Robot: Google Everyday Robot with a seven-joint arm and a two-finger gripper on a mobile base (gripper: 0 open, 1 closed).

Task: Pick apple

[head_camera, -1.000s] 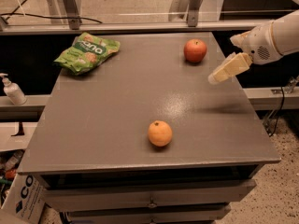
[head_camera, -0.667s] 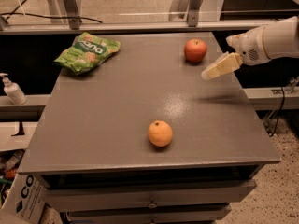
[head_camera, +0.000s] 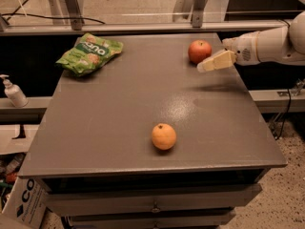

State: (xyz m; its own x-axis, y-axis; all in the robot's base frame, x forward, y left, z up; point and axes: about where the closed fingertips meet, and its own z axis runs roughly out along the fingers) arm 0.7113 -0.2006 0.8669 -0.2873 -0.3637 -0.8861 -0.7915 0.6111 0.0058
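The apple (head_camera: 199,51) is small, round and red, and sits near the far right of the grey table top (head_camera: 143,104). My gripper (head_camera: 205,66) reaches in from the right on a white arm. Its cream fingertips hover just right of and slightly in front of the apple, not touching it. Nothing is held in the gripper.
A plain orange fruit (head_camera: 164,136) sits near the front middle of the table. A green snack bag (head_camera: 89,53) lies at the far left corner. A white pump bottle (head_camera: 13,91) stands on a ledge left of the table. Drawers are below the top.
My gripper has moved left and a little away from the camera, closing in on the apple's right side. The apple, orange and bag have not moved.
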